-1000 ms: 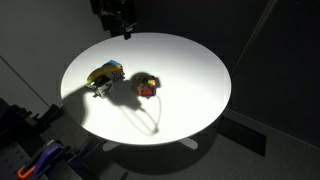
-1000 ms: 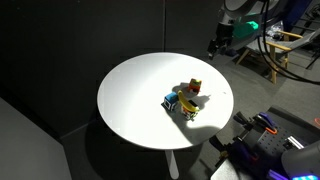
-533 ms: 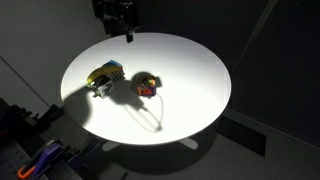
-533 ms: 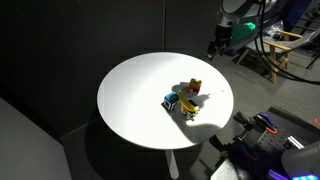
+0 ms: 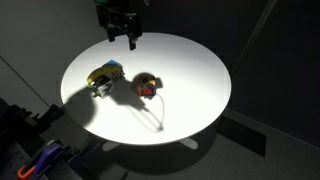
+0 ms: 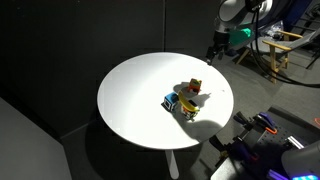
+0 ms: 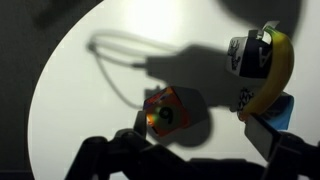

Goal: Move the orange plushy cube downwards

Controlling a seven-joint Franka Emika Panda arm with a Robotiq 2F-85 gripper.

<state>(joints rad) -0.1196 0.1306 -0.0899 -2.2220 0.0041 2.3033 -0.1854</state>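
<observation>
The orange plushy cube (image 5: pixel 146 87) lies near the middle of the white round table (image 5: pixel 190 70). In the wrist view the cube (image 7: pixel 163 112) shows an orange-red face with a dark numeral. It also shows in an exterior view (image 6: pixel 196 87). My gripper (image 5: pixel 121 40) hangs over the table's far edge, well apart from the cube, open and empty. In the wrist view its dark fingers (image 7: pixel 200 162) spread along the bottom edge. It also shows in an exterior view (image 6: pixel 212 52).
A yellow banana and two toy blocks, one blue and one black and white, lie beside the cube, and also show in the wrist view (image 7: pixel 265 72) and in an exterior view (image 6: pixel 181 104). Dark surroundings ring the table. Equipment and a chair (image 6: pixel 280 50) stand past its edge.
My gripper has come lower and a little further over the table's edge. Its two fingers now show spread apart. The cube, the banana and the two blocks have not moved.
</observation>
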